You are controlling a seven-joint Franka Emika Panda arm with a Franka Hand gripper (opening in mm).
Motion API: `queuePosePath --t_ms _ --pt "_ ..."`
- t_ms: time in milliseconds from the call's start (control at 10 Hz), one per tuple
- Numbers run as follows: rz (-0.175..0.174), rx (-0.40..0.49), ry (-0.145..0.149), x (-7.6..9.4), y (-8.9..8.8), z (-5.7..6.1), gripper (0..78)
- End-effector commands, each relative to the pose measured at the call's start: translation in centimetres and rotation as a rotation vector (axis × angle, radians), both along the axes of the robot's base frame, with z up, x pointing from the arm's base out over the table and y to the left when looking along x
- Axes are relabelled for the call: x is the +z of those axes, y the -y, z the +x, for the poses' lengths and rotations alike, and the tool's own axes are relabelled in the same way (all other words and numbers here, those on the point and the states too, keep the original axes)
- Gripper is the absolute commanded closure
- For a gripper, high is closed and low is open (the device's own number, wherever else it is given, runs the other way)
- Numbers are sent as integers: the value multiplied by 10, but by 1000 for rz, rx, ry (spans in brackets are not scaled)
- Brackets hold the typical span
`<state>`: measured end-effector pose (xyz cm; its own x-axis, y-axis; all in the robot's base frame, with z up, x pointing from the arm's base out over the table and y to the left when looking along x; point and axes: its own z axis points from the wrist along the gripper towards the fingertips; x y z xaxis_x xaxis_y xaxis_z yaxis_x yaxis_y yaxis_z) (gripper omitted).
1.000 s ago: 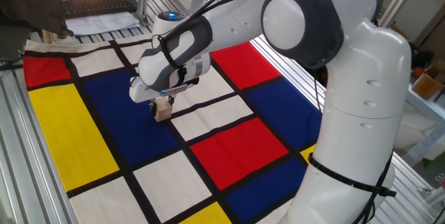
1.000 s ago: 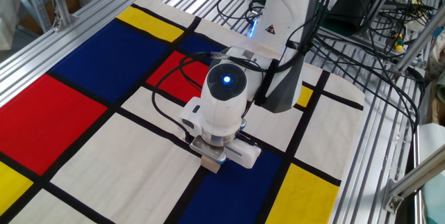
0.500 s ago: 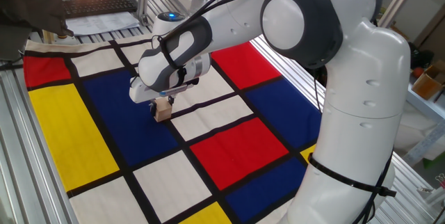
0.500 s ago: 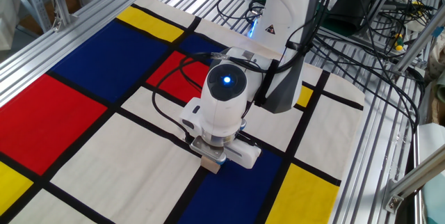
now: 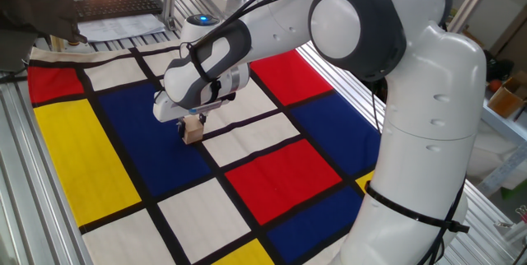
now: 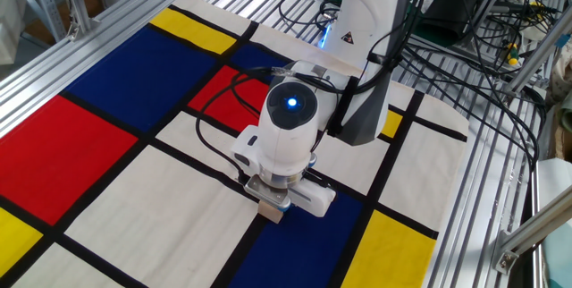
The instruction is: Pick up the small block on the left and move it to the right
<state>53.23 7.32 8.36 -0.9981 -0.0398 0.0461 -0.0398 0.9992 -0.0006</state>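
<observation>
Jaws closed on the small block [image 5: 193, 131]: your gripper [image 5: 192, 125] pinches its upper part while its base sits on or just above the worktop, on a black line between a blue and a white panel, so you judge the pick made and the carry to the right done. You work on a checked cloth [image 5: 74, 158] of red, blue, yellow and white panels over a slatted metal worktop [image 6: 107, 15], with cables [image 6: 465, 11] and a keyboard [image 5: 115, 6] beyond.
</observation>
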Motion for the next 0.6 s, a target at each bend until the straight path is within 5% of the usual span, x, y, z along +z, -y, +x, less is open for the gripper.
queuePosePath --t_ms 100,600 --pt "-1 -2 6 2 0 1 764" --pt "-5 -6 6 1 0 1 764"
